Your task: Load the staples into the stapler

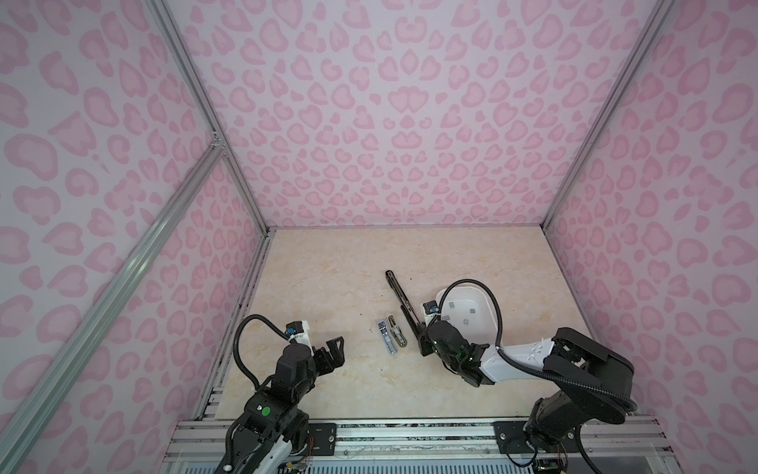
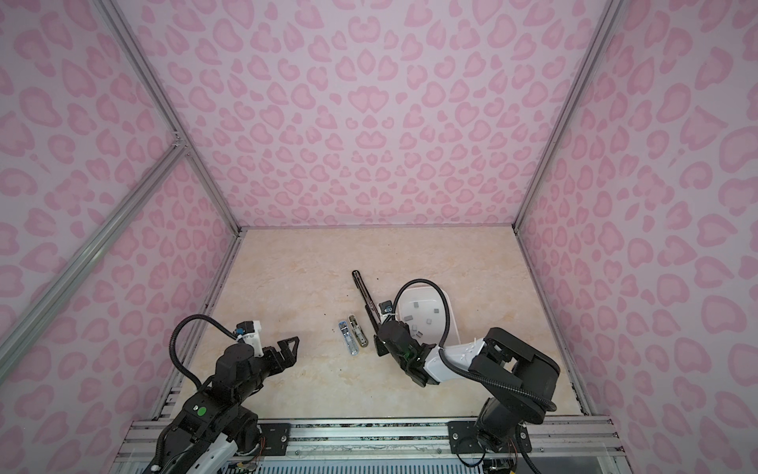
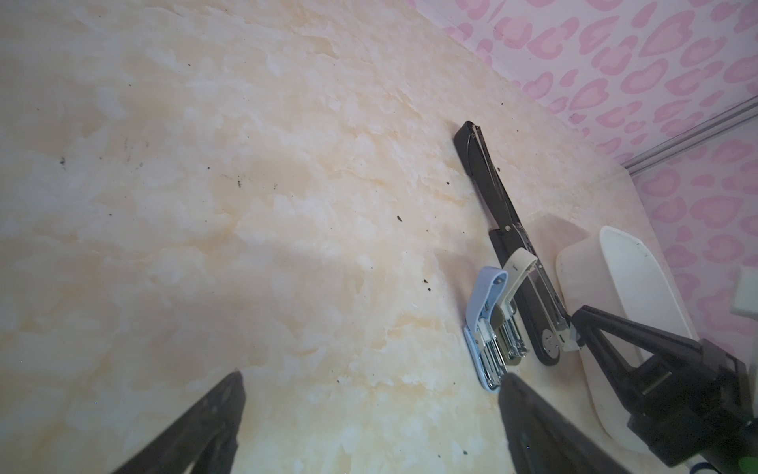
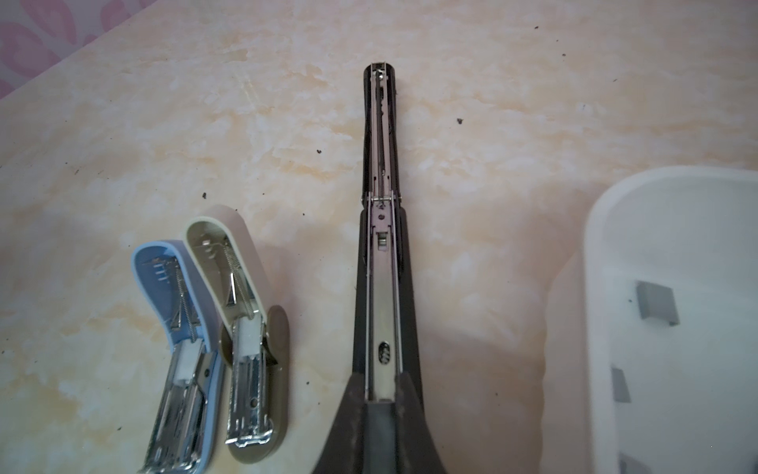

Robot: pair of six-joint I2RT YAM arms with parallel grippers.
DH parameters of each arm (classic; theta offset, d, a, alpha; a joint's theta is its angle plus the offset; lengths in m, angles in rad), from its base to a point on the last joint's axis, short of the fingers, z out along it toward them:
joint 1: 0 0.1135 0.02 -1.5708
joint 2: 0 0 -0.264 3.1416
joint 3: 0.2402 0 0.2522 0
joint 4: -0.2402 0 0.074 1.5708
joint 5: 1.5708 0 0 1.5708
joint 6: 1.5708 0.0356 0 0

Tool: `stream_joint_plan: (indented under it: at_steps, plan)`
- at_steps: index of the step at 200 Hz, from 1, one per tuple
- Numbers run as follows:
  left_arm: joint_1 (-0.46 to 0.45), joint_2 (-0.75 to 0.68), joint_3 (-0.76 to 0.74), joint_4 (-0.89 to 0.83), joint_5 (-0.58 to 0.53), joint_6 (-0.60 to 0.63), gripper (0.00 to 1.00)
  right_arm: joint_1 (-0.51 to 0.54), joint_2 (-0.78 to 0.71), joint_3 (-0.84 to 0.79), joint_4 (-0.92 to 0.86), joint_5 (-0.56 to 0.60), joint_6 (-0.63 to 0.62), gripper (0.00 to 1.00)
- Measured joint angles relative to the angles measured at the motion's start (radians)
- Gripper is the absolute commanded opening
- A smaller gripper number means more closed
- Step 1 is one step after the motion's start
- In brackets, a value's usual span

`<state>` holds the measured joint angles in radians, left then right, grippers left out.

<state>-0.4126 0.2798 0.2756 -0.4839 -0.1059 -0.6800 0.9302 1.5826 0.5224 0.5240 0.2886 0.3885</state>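
Left gripper (image 1: 333, 351): fingers spread wide, empty, hovering over beige marbled tabletop (image 1: 369, 254), well apart from all staplers. Right gripper (image 4: 380, 406): fingers pressed nearly together at robot-side end of long black stapler (image 1: 397, 293). Cannot tell whether anything is pinched between them. That stapler lies opened flat, silver channel facing up. Task items: small flat grey metal staples (image 4: 656, 303) lie loose in white plastic tray (image 1: 467, 296), just beside it. On its other side: small blue stapler (image 4: 180, 349), small beige stapler (image 4: 246, 328), both open, side by side.
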Motion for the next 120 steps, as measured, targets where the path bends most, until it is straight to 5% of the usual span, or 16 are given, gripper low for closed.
stream_joint_plan:
  at_steps: [120]
  plan:
    - [0.0, -0.002, 0.0, 0.0, -0.003, 0.0, 0.97, -0.008, -0.005, 0.007, 0.016, -0.013, -0.02, 0.12]
